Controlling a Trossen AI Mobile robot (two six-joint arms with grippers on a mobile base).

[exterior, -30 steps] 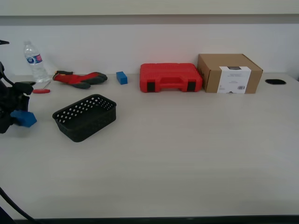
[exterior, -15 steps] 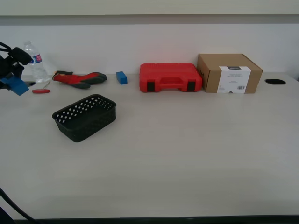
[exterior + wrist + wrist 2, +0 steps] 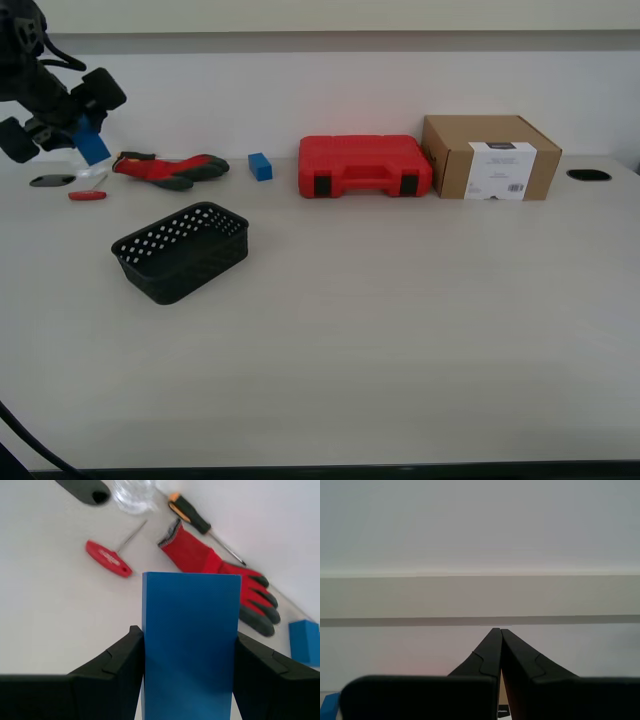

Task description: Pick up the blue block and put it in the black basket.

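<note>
The blue block [image 3: 190, 645] is pinched between my first gripper's [image 3: 75, 122] fingers, held high above the table [image 3: 400, 320] at the exterior view's left, well apart from the black basket [image 3: 182, 251]. My second gripper's [image 3: 498, 645] fingers are pressed together, empty.

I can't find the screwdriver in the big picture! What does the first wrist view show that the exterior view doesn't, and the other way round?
Only the first wrist view shows the orange-and-black screwdriver by the wall, and my first pincer squeezing the block from both sides.

Only the exterior view shows the basket, the red case and the cardboard box.

Both show the block held up off the table, the red glove, the red-handled tool and the small blue cube.
</note>
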